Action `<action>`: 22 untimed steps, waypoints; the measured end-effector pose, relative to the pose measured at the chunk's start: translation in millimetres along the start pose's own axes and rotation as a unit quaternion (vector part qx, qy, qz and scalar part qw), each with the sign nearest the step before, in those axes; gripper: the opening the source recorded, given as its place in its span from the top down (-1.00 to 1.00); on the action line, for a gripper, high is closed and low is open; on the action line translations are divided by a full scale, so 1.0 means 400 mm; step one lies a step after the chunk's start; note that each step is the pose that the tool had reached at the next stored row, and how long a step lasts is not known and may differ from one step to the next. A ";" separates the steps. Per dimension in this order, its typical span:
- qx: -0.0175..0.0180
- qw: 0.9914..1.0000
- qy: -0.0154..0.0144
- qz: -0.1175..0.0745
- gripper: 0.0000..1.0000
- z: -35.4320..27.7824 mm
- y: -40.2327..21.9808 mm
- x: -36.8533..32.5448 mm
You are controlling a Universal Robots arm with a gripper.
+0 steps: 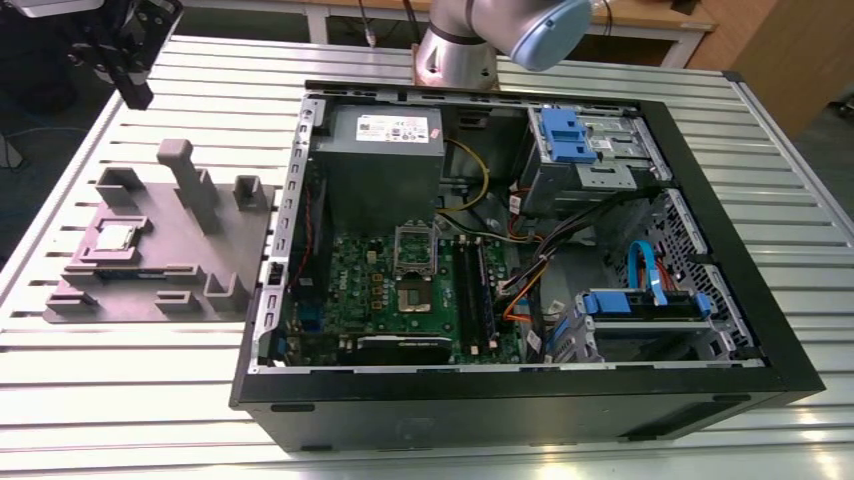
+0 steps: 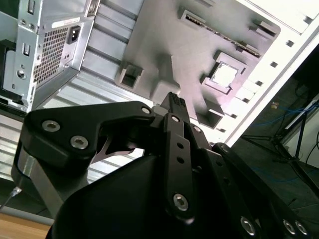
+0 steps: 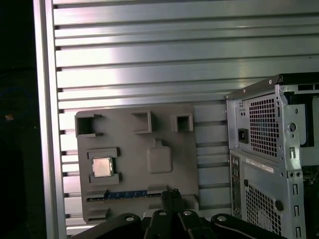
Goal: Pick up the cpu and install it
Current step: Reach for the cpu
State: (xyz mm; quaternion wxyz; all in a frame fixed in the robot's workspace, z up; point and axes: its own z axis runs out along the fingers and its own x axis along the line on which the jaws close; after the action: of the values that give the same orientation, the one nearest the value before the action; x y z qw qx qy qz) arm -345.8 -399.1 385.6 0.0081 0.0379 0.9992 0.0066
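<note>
The cpu [image 1: 118, 237] is a small silver square lying flat in a recess of the grey moulded tray [image 1: 180, 262], at the exterior view's left. Both wrist views look down on it: the cpu [image 2: 225, 74] and the cpu [image 3: 102, 167] sit untouched in the tray [image 2: 164, 35] [image 3: 134, 142]. My black gripper [image 1: 134, 92] hangs high over the table's far left corner, well above and behind the tray. Its fingers [image 2: 173, 102] [image 3: 169, 196] are shut together with nothing between them. The motherboard's silver socket frame [image 1: 416, 262] lies inside the open computer case.
The open black computer case [image 1: 534, 400] fills the middle and right of the slatted aluminium table [image 1: 120, 370]. Inside it are the power supply [image 1: 380, 130], blue drive caddies [image 1: 567, 135] and loose cables. One tall post rises from the tray.
</note>
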 end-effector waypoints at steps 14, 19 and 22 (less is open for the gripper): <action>0.000 1.000 0.000 0.000 0.79 0.000 -0.002 0.024; 0.000 1.000 0.000 0.000 0.79 0.000 -0.002 0.029; 0.000 1.000 0.000 0.000 0.79 0.000 -0.002 0.031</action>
State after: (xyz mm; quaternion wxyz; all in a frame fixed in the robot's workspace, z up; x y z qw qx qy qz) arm -358.3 -399.1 385.3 0.0081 0.0379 0.9992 0.0066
